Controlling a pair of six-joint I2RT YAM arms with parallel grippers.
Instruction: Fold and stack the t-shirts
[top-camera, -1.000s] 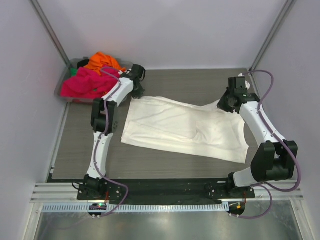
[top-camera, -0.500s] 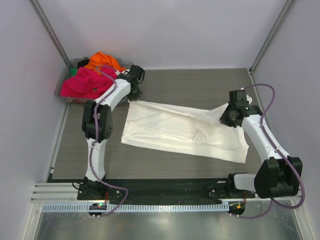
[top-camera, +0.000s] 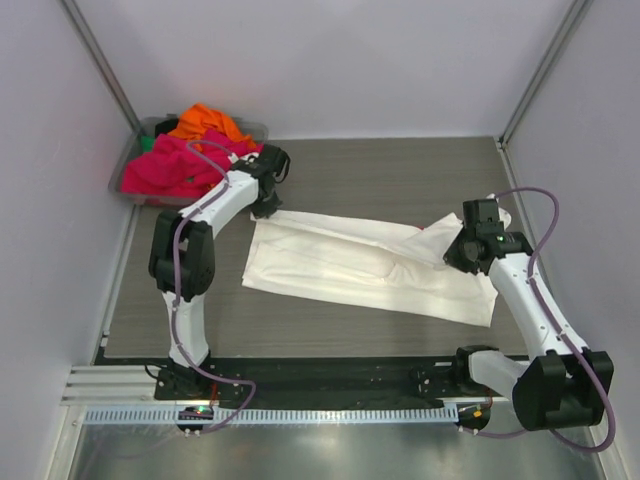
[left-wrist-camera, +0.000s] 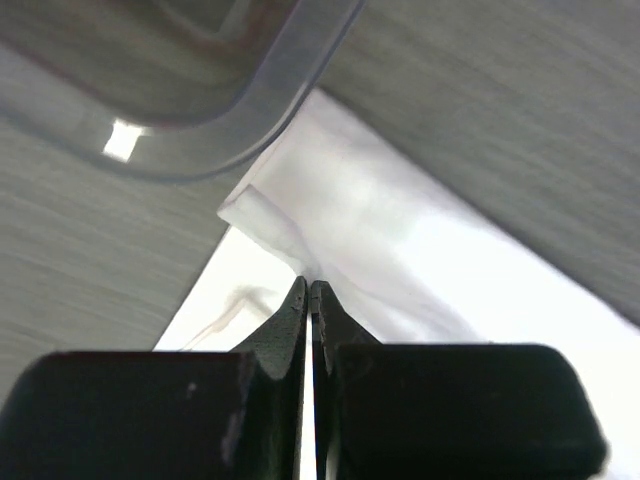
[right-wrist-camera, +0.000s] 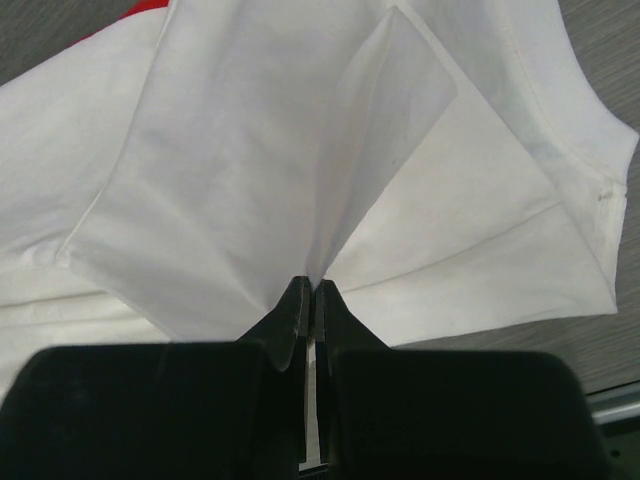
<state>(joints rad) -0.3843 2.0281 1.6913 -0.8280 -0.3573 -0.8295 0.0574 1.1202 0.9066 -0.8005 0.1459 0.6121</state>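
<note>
The cream-white t-shirt (top-camera: 370, 268) lies across the middle of the table, its far long edge lifted and folding toward the near side. My left gripper (top-camera: 266, 205) is shut on its far left corner; the pinched cloth (left-wrist-camera: 340, 215) shows in the left wrist view. My right gripper (top-camera: 462, 243) is shut on the far right edge; the cloth (right-wrist-camera: 280, 170) fans up from the jaws, with a sliver of red print (right-wrist-camera: 135, 18) at the top left. A hot pink shirt (top-camera: 170, 168) and an orange shirt (top-camera: 205, 122) lie heaped in the bin.
The grey plastic bin (top-camera: 128, 165) stands at the far left corner of the table; its rim (left-wrist-camera: 280, 95) passes just beyond my left gripper. Enclosure walls stand on the left, right and far sides. The metal rail (top-camera: 330, 412) runs along the near edge.
Both grippers have pulled the shirt's far edge toward the near side, narrowing the shirt. The right gripper moved nearer and a little right; the left moved slightly nearer.
</note>
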